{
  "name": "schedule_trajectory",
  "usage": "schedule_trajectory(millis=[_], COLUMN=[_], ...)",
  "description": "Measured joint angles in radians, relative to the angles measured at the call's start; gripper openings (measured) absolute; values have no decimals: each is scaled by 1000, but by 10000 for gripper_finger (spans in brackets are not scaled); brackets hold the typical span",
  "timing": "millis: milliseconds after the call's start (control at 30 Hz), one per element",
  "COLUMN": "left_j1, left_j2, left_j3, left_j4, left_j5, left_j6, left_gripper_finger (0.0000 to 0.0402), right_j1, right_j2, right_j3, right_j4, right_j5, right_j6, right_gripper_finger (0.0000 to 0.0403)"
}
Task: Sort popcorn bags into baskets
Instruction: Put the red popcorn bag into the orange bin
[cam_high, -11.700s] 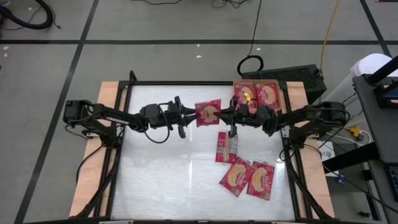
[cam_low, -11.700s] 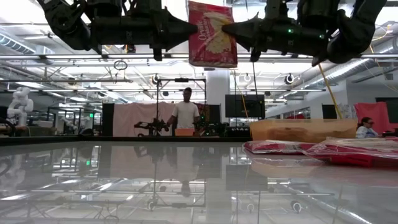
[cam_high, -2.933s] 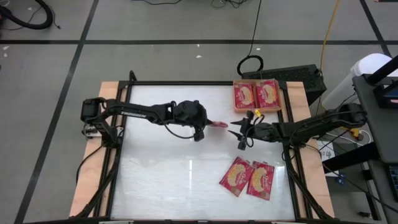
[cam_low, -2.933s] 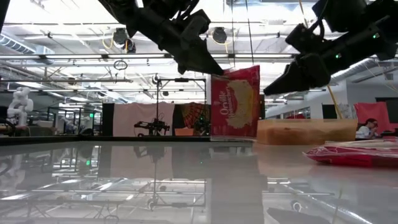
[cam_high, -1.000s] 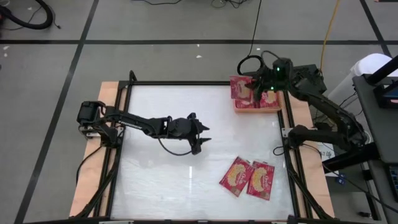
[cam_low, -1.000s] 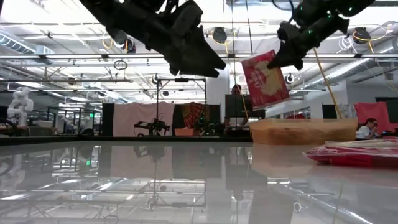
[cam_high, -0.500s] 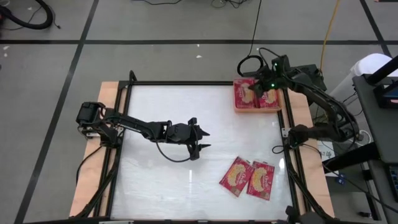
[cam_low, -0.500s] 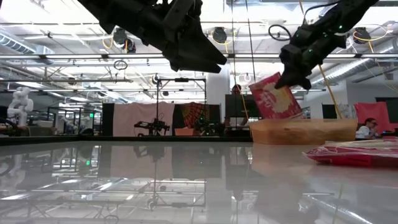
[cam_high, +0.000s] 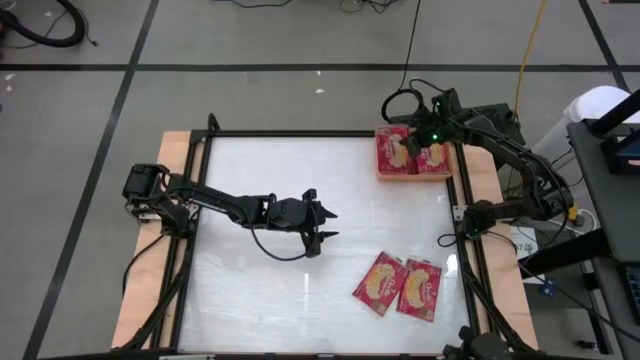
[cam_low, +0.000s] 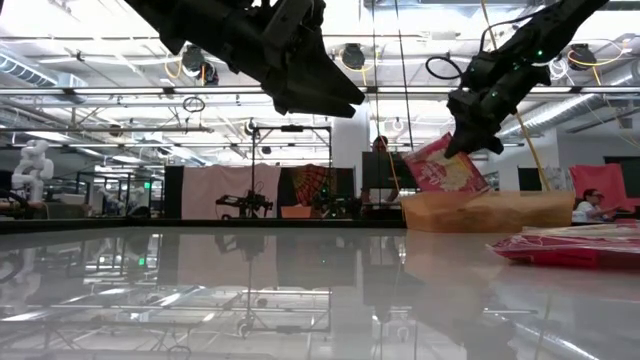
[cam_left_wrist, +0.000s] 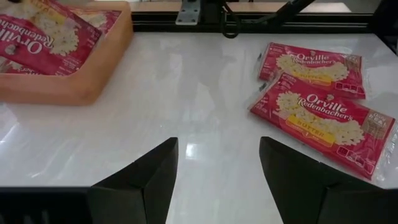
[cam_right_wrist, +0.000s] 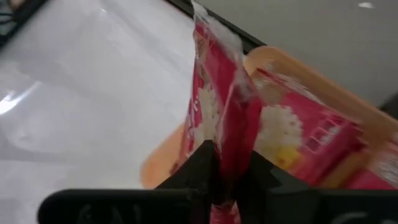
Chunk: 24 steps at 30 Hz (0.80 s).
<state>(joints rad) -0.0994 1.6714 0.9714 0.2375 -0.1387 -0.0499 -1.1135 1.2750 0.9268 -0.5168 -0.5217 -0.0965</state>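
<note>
Since a second ago the flat red popcorn packet (cam_low: 447, 165) is tilting lower over the shallow square orange tray (cam_high: 412, 172), right gripper (cam_high: 419, 139) pinching its edge. Left gripper (cam_high: 322, 223), fingers spread and empty, is hovering mid-table near two loose red packets (cam_high: 400, 285).

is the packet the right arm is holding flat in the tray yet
No. The popcorn bag is tilted, resting on the tray, pinched in the right tool.

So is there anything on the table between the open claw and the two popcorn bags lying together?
Nothing: the high view shows only bare table between the left gripper and the two popcorn bags.
</note>
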Motion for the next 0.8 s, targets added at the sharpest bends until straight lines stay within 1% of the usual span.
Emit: schedule_trajectory(millis=[133, 400, 533, 700, 800], left_j1=[0, 1, 0, 0, 1], left_j2=[0, 0, 0, 0, 0], left_j3=[0, 0, 0, 0, 0], left_j4=[0, 0, 0, 0, 0], left_j5=[0, 0, 0, 0, 0], left_j6=[2, 2, 2, 1, -4], left_gripper_finger=[230, 230, 230, 230, 230], right_j1=[8, 52, 82, 116, 138], right_j2=[2, 3, 3, 3, 3], right_j3=[0, -1, -2, -10, -38], right_j4=[-3, 47, 71, 97, 126], right_j5=[88, 234, 318, 419, 421], right_j6=[-12, -32, -19, 6, 26], right_gripper_finger=[64, 142, 174, 189, 187])
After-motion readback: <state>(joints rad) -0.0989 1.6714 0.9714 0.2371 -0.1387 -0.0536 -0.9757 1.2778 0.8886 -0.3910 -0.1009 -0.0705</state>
